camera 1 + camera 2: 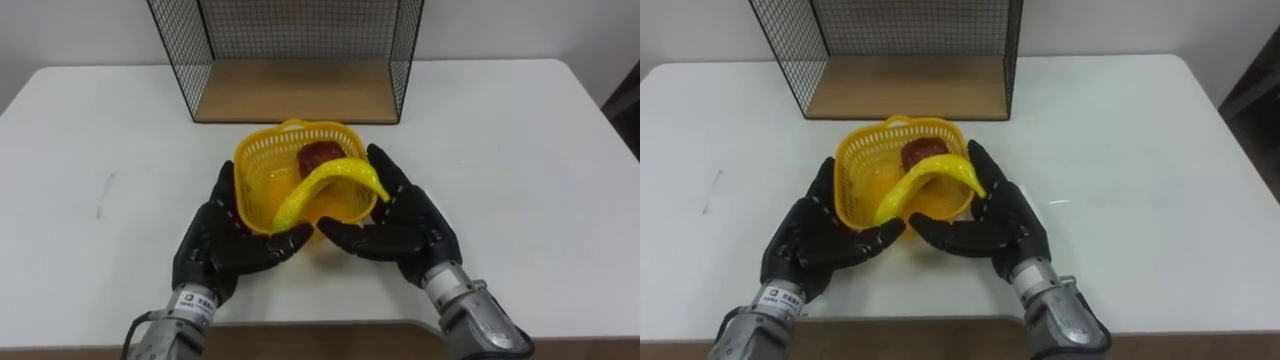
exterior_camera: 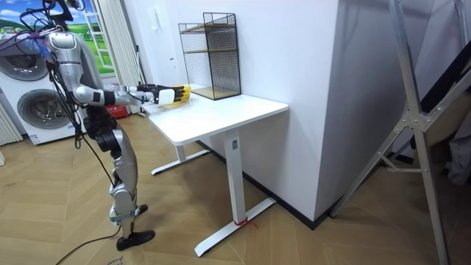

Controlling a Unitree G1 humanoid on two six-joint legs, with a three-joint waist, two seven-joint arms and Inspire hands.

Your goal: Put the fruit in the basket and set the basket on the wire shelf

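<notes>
Left side: left hand point(image 1: 225, 238) is lying flat against the left wall of the yellow basket point(image 1: 250, 165). Fingers are extended along the mesh and the thumb is reaching in under the near edge. It's pressing, not pinching.

Middle: the basket is sitting mid-counter point(image 1: 520, 140) between both palms. We can't tell whether it's lifting off the surface yet. A red fruit point(image 1: 320, 155) is resting down inside, toward the far wall. The banana point(image 1: 325, 180) is bridging the top instead of lying in. Its long axis is running from the near-left rim, by the left thumb, to the far-right rim.

Right side: right hand point(image 1: 405, 215) is mirroring the left, with fingers straight along the right wall and thumb tucked toward the front. The banana's far tip is touching those fingers.

The relation we're steering by: the wire shelf point(image 1: 295, 90) is standing straight ahead of the basket, just beyond it, with its open face toward us and its wooden floor bare. Both hands are equally near, so we're reading the next move as a two-hand push-lift forward. The fruit looks loaded and placement is remaining.

Risk, as we're judging it: the banana is riding on the rim and could be rolling off or catching the shelf's frame if the basket tilts.
</notes>
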